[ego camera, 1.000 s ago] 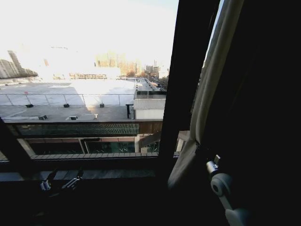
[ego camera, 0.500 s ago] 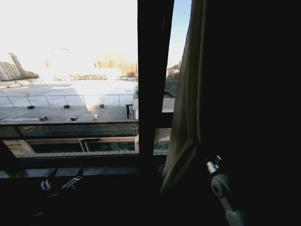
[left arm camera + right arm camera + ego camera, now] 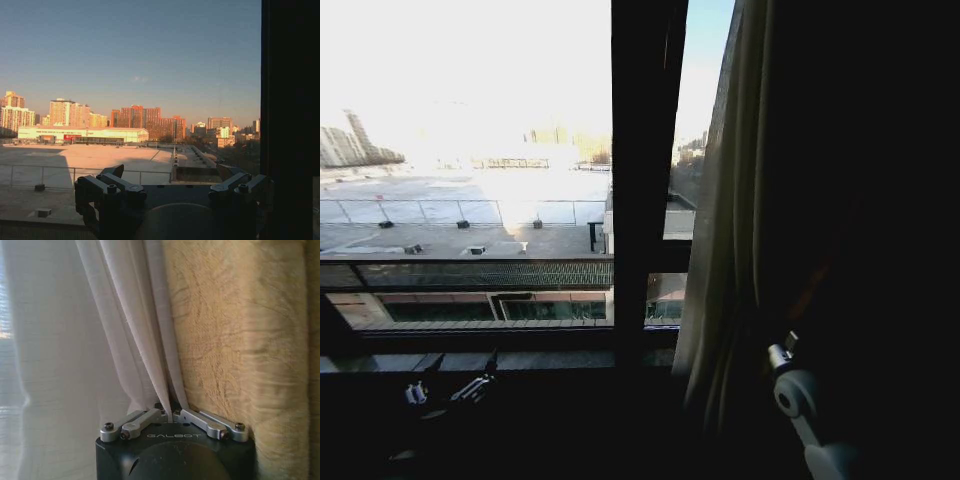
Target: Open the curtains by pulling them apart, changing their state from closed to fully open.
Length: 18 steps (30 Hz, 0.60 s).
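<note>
right curtain pinched and pulled aside

the right gripper [image 3: 171, 416] had its two metal fingers [image 3: 141, 420] squeezed tight on a gathered fold of the curtains [image 3: 135, 335]. in the right wrist view the thin white cloth ran up from the pinch toward 12 o'clock in long pleats. a thick yellow drape [image 3: 235, 340] hung just beside it, touching the cloth.

in the head view the curtains [image 3: 725, 230] hung bunched at about 3 o'clock, just past the dark window frame [image 3: 645, 180]. the glass from 9 o'clock to the middle was bare, and roofs and sky showed through. the right gripper [image 3: 772, 352] sat low at about 4 o'clock, against the dark side of the cloth.

the left gripper [image 3: 172, 187] was low at about 7 o'clock in the head view [image 3: 448, 388]. its fingers were spread wide and held nothing.

this side looked almost fully open. to do this step well, the robot should probably keep the pinch firm and pull flat and slow toward 3 o'clock. a hard tug could slip the thin cloth out or strain it. it should likely take care not to catch the yellow drape too.
</note>
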### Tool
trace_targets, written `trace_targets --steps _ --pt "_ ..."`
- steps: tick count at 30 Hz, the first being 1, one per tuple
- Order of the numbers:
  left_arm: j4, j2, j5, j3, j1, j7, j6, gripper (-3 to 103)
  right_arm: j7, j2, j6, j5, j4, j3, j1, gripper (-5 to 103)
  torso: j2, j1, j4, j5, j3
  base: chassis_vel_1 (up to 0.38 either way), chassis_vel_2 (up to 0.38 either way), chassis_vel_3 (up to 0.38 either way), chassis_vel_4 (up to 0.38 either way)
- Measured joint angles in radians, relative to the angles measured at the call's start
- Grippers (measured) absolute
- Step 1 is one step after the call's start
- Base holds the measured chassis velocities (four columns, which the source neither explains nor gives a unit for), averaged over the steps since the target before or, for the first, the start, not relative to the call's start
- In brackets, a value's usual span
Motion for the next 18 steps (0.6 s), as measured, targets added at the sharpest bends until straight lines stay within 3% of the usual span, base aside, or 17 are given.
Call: trace_targets --steps 10,15,18 --pt "0.000 -0.005 0.000 0.000 0.003 0.002 -0.007 100 0.202 -0.006 -0.034 0.037 -0.117 0.055 0.071 0 0.000 0.000 0.0000 -0.0006 0.000 0.000 0.000 0.000 0.000" --pt "0.000 -0.009 0.004 0.008 0.000 0.003 -0.007 100 0.260 -0.014 -0.035 0.037 -0.151 0.063 0.098 0 0.000 0.000 0.0000 -0.0003 0.000 0.000 0.000 0.000 0.000" --pt "0.000 -0.009 0.005 0.009 -0.001 0.003 -0.007 100 0.247 -0.016 -0.035 0.041 -0.141 0.065 0.090 0 0.000 0.000 -0.0001 -0.0002 0.000 0.000 0.000 0.000 0.000"
